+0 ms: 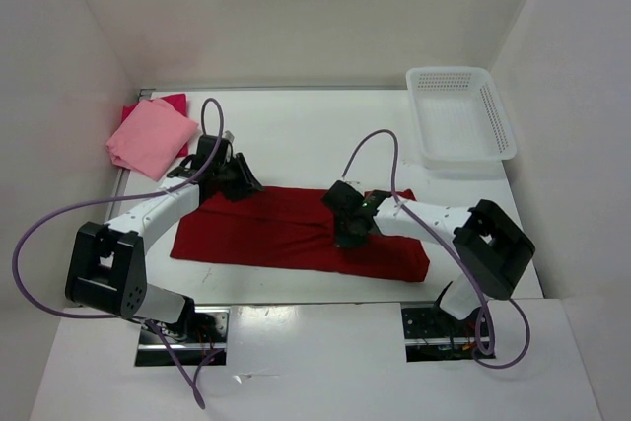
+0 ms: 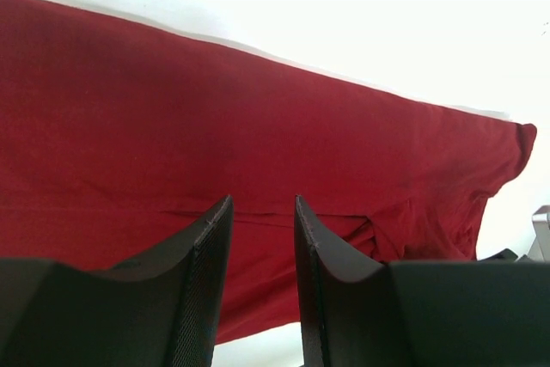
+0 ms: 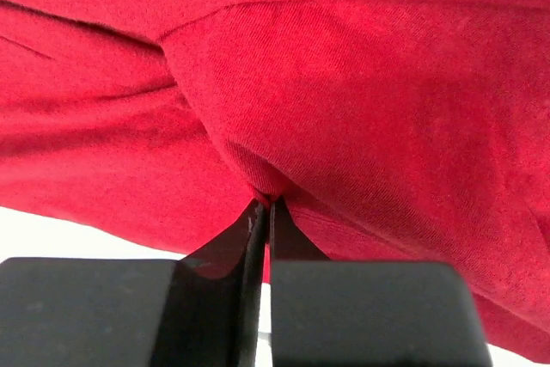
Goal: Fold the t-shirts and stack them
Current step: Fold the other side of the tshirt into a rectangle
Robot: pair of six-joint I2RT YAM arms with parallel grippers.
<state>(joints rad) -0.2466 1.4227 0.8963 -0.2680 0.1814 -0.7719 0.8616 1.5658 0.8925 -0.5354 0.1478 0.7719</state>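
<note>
A dark red t-shirt [image 1: 286, 234] lies flattened across the table in front of both arms, folded into a long band. My right gripper [image 1: 350, 234] is down on its middle, shut on a pinch of the cloth [image 3: 344, 83], which bunches at my right gripper's tips [image 3: 265, 204]. My left gripper [image 1: 242, 182] is over the shirt's back edge, left of its middle. In the left wrist view it [image 2: 263, 204] is open, with nothing between its fingers and the red cloth [image 2: 258, 126] spread beyond. A folded light pink t-shirt [image 1: 150, 137] rests on a magenta-pink one [image 1: 175, 103] at the back left.
A white perforated basket [image 1: 449, 74] stands at the back right corner. White walls close in the table on the left, back and right. Purple cables loop from both arms over the table.
</note>
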